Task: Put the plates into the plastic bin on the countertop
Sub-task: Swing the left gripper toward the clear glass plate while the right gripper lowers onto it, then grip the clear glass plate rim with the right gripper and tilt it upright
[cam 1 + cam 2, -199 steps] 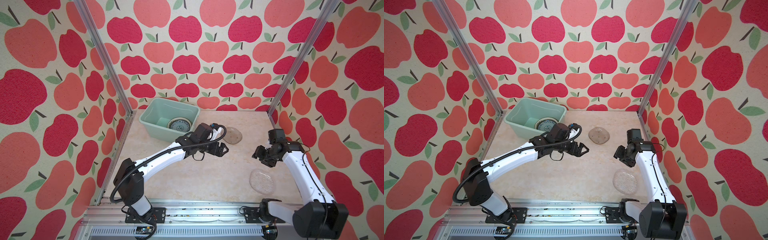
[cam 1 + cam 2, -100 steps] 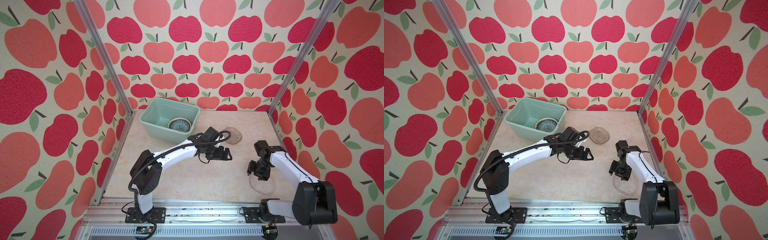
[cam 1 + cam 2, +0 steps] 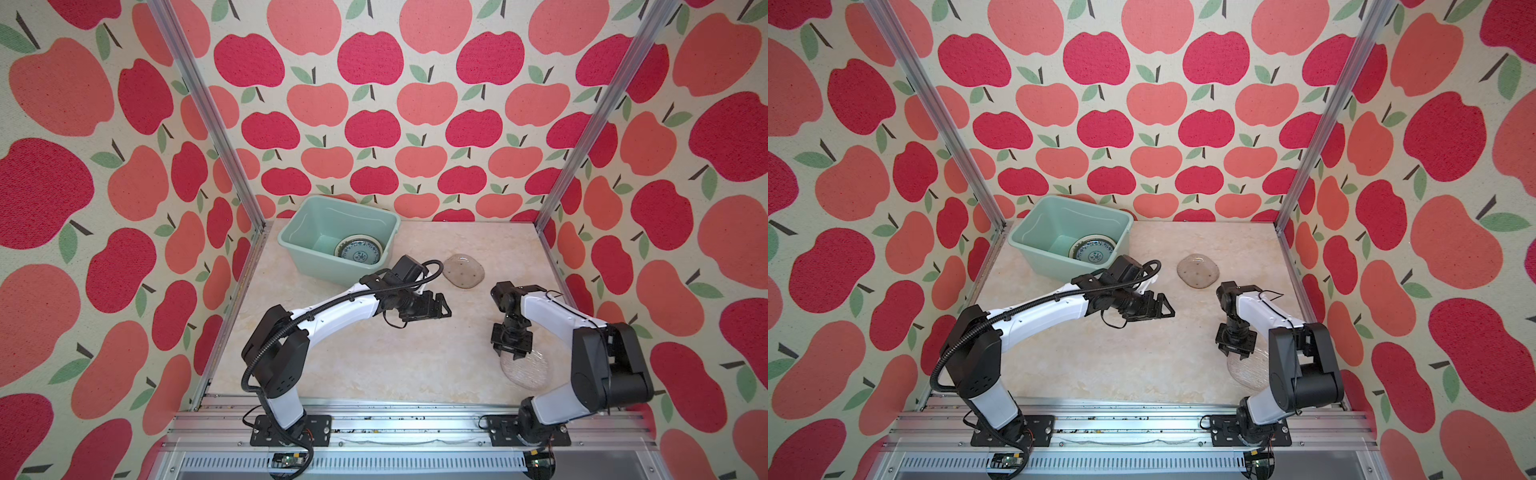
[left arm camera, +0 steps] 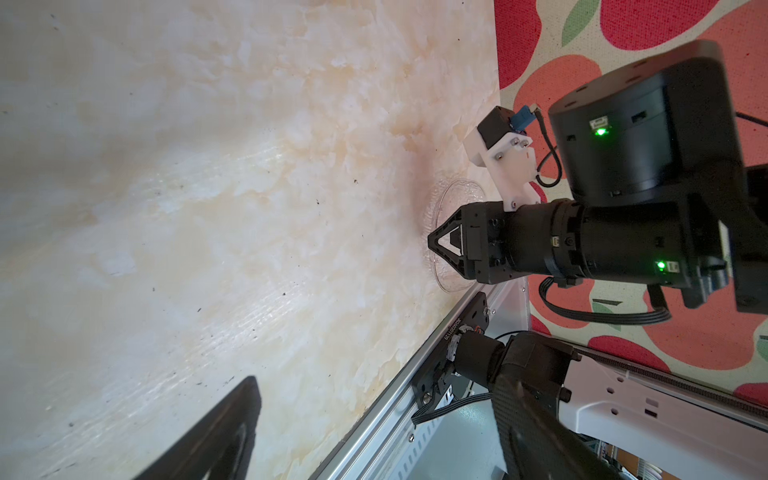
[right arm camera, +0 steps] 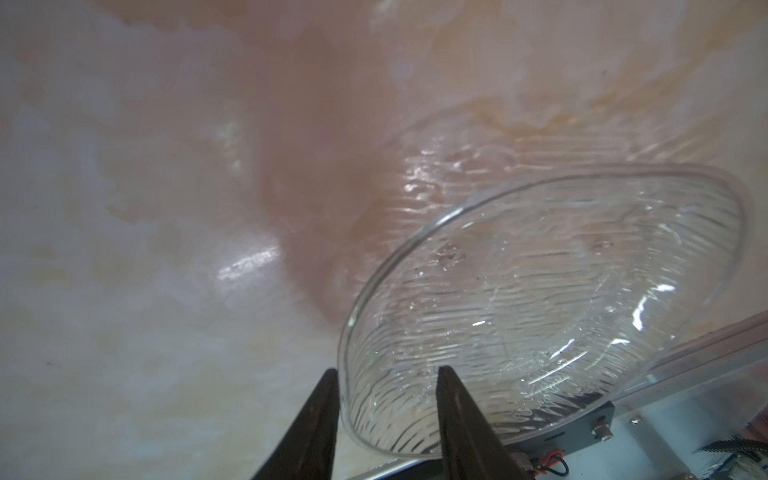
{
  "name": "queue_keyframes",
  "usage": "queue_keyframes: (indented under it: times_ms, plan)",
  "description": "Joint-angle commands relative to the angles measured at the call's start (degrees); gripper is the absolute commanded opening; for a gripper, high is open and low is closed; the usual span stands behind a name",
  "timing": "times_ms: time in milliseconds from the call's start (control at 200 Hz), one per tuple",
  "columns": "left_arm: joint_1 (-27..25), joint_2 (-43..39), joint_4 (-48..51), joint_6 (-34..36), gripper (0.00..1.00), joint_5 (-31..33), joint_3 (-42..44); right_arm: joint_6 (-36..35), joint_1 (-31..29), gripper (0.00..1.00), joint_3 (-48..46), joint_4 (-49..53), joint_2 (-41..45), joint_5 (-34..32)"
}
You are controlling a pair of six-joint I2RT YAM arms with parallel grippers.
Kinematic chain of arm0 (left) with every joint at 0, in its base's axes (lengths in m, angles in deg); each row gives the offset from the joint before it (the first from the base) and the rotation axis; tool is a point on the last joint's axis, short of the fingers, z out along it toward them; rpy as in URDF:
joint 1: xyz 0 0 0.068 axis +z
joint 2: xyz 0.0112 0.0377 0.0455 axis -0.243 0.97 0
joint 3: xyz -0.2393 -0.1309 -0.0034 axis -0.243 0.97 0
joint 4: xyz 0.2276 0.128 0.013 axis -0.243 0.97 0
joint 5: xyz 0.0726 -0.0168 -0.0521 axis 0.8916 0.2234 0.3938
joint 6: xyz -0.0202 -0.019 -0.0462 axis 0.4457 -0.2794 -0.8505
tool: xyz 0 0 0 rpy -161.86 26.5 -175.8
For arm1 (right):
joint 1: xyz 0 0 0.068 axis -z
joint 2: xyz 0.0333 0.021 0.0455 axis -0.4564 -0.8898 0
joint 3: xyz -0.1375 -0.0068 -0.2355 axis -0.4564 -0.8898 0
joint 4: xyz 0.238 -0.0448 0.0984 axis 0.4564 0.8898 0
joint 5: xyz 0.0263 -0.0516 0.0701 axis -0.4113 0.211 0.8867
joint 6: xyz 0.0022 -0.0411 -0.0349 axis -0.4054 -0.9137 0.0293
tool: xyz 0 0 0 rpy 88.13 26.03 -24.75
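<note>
Hovering left jaws: released, above the worktop (image 3: 374, 361).
Right jaws: astride glass plate (image 5: 561, 291) rim; grasp cannot be told.

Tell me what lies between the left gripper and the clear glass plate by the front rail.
Bare countertop, then the right gripper astride the clear glass plate at its rim; both top views show it.

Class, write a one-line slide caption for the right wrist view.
Right gripper straddles the rim of a ribbed clear glass plate on the marble countertop.
</note>
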Motion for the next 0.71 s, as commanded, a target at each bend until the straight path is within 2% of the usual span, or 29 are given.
queue_keyframes:
  times_ms: [0, 460, 700]
  plan:
    - [0.44, -2.48, -1.07, -0.6, 0.9, -0.11, 1.29, 1.16, -0.26, 0.36, 0.86, -0.61, -1.64, -1.28]
    - [0.66, -4.9, 0.53, -1.34, 0.9, 1.32, 2.43, 0.42, -0.57, 0.01, 1.52, -2.23, -3.39, 1.83]
    - [0.83, -9.0, -0.54, -0.8, 0.89, 2.53, 4.08, 1.06, -2.73, 0.0, 7.62, -1.47, -2.58, 7.9]
